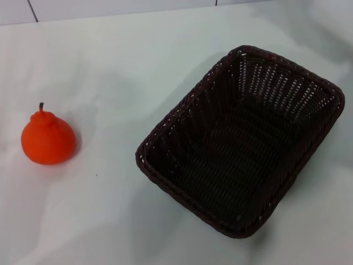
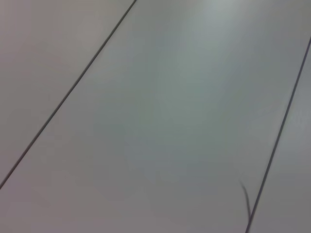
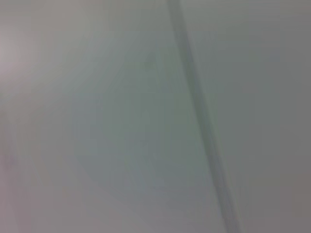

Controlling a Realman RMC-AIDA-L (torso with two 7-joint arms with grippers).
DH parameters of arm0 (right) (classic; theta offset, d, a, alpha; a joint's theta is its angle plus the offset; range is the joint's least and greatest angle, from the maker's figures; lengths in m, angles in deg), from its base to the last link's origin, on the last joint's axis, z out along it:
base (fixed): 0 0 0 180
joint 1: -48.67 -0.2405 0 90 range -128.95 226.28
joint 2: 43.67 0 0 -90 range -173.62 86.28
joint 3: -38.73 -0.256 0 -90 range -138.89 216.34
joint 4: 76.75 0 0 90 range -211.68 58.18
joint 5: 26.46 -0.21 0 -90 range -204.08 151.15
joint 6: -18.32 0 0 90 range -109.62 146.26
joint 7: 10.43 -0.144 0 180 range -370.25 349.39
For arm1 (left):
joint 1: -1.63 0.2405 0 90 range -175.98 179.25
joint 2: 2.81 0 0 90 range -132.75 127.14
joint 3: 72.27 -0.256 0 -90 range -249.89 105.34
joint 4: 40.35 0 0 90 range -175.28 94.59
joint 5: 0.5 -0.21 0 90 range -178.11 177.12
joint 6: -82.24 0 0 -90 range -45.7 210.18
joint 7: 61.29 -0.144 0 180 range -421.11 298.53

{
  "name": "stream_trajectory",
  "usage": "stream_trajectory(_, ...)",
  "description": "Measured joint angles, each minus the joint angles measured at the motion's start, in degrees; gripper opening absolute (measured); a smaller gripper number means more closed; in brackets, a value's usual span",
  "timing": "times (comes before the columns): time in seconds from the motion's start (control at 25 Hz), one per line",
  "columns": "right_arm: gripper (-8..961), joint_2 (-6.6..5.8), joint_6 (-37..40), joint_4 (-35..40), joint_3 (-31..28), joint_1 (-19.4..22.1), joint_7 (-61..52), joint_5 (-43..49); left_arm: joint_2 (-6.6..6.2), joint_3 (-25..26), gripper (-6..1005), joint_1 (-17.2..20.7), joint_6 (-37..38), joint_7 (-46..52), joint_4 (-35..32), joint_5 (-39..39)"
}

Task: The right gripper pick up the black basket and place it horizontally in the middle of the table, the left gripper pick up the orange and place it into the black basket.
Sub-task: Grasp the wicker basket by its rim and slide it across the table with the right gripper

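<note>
Head view: the black basket [image 1: 240, 141] sits on the table [image 1: 116, 61], right of centre, running toward the right edge. It's skewed, long axis diagonal from near-centre to the far right corner. Open side up; only its dark woven floor shows inside. The orange [image 1: 48, 138] stands upright, stem up, near the left edge, well apart from the basket and not in it. Neither gripper shows in this view.

Left wrist view: plain pale surface crossed by thin dark seam lines [image 2: 68, 94]. No fingers visible; left gripper state can't be told.

Right wrist view: blurred pale surface, one dark line [image 3: 201, 121]. No fingers visible; right gripper state can't be told either.
</note>
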Motion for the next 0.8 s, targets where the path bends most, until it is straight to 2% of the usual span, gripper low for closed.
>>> stream_trajectory(0.08, 676, -2.22, -3.78, 7.68, 2.77, -0.08, -13.56, 9.78, -0.02, -0.06, 905, 0.03, 0.0, 0.0, 0.08, -0.01)
stream_trajectory(0.2, 679, -4.34, -10.83, 16.15, 3.82, -1.46, -28.71, 22.5, -0.02, -0.21, 906, 0.04, 0.0, 0.01, 0.13, -0.06)
stream_trajectory(0.32, 682, -5.29, -18.69, 23.42, 3.31, -3.81, -39.51, 33.59, -0.02, -0.2, 906, -0.04, 0.01, 0.03, 0.18, -0.07)
stream_trajectory(0.48, 686, -5.25, -25.56, 28.8, 3.17, -7.37, -47.12, 45.04, -0.1, -0.06, 906, -0.14, 0.02, 0.04, 0.47, -0.06)
stream_trajectory(0.68, 691, -4.43, -29.47, 29.74, 4.04, -10.82, -50.2, 57.23, -0.11, 0.06, 907, -0.41, 0.1, 0.04, 0.91, -0.03)
stream_trajectory(0.8, 828, -3.97, -30.23, 29.0, 5.38, -11.69, -50.36, 61.48, -0.11, 0.08, 907, -0.58, 0.21, 0.04, 1.12, -0.02)
